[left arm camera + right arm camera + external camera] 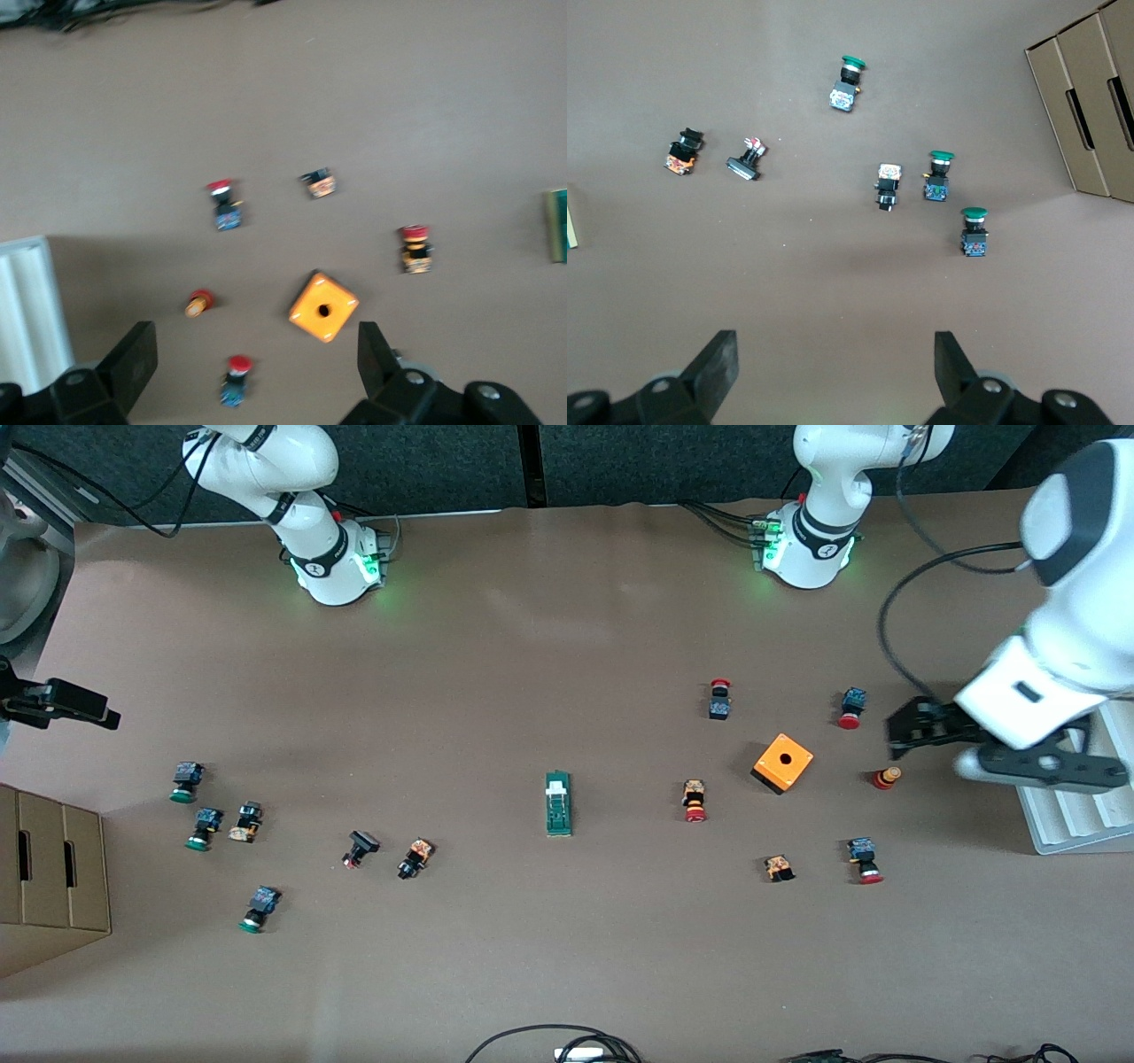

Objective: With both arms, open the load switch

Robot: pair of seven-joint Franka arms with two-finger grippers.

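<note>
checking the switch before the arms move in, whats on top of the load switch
A small white piece sits on the load switch at its end farther from the front camera. Nothing else rests on it. Neither gripper is over it. What lies under it is covered.

In the left wrist view the load switch (557, 226) is cut off at the frame's right edge, only a green sliver showing, and the whole view is soft with blur. In the right wrist view only a pale sliver, cut by the left edge at mid height, shows there; what it is cannot be told. The cardboard box (49, 877) runs off the front view's left edge, and the white ridged tray (1076, 815) off its right edge under the left arm. The right tool (62, 701) is partly cut by the front view's left edge. Labels on the push buttons are too small to read.
</note>
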